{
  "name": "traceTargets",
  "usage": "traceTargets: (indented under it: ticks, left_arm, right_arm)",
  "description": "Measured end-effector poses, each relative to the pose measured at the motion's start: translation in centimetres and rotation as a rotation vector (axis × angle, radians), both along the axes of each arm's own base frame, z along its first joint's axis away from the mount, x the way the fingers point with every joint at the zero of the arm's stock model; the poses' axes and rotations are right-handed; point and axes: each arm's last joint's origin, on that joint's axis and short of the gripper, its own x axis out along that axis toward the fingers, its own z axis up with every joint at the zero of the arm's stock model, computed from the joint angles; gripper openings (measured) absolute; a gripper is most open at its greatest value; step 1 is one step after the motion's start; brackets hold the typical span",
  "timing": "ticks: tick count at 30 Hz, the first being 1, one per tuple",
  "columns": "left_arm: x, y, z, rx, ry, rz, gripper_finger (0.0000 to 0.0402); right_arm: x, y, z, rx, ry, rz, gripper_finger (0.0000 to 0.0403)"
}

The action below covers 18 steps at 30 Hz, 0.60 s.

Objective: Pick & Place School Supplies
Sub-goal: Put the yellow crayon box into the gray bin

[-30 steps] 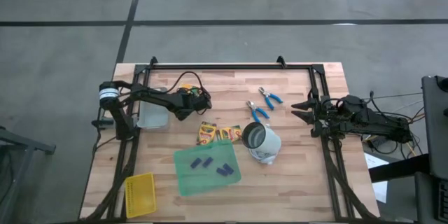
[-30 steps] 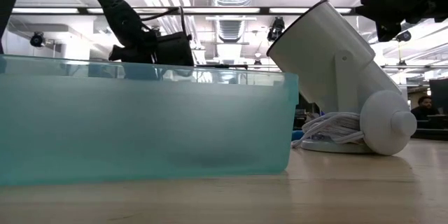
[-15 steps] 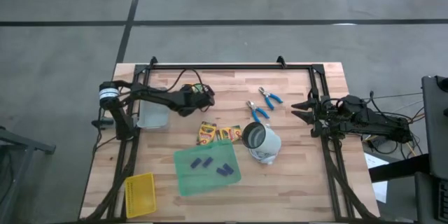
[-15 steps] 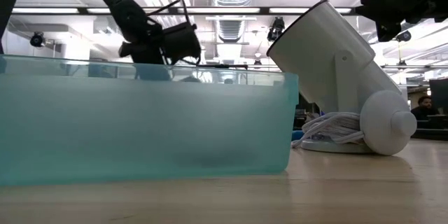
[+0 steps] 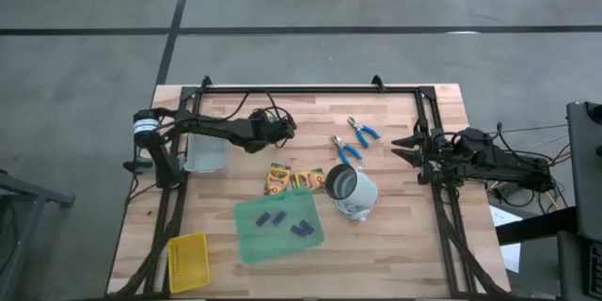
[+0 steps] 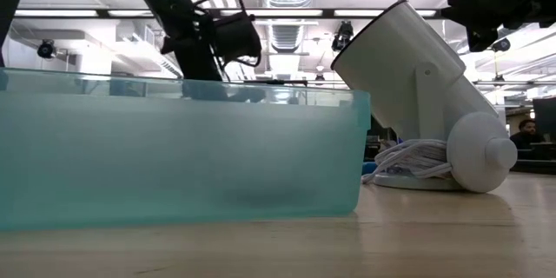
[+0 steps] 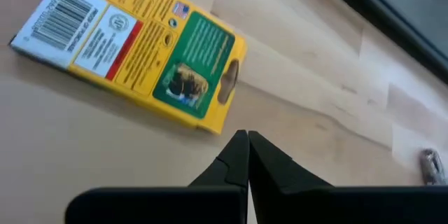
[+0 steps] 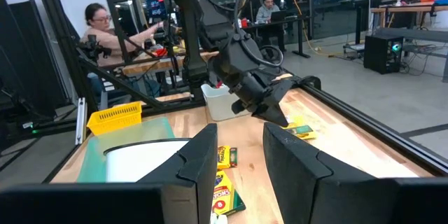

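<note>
the left gripper [image 7: 246, 155], fingers pressed together and empty, hovers over bare bench [image 5: 395, 235] just beside a crayon box [image 7: 133, 49] lying flat, likely lining up a pick. the right gripper [image 8: 238, 154], fingers parted, waits at the bench's right edge.

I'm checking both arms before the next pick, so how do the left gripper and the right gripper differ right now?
The left gripper has its fingers shut, tips together, while the right gripper has its fingers open with a gap. The left reaches over the table, above a crayon box; the right waits at the table's right edge. Both are dark, two-fingered and empty.
</note>
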Motion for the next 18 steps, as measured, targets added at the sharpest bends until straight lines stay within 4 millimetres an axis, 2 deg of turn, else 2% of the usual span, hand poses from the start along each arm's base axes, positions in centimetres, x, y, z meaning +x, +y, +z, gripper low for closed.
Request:
traceTargets:
  ticks: [7, 11, 15, 18]
  left_arm:
    - [0.3, -0.1, 1.7, -0.007, 0.086, -0.044, 0.0002]
    - [0.6, 0.1, 2.5, 0.048, 0.12, -0.072, 0.0015]
    - [0.7, 0.8, 3.7, 0.092, 0.173, -0.181, 0.0021]
    - [0.8, 2.1, 4.5, 0.041, 0.148, -0.255, 0.0021]
  right_arm:
    - [0.0, 0.0, 0.0, 0.0, 0.0, 0.0, 0.0114]
    - [0.0, 0.0, 0.0, 0.0, 0.0, 0.0, 0.0114]
    - [0.0, 0.0, 0.0, 0.0, 0.0, 0.0, 0.0114]
    - [0.0, 0.0, 0.0, 0.0, 0.0, 0.0, 0.0114]
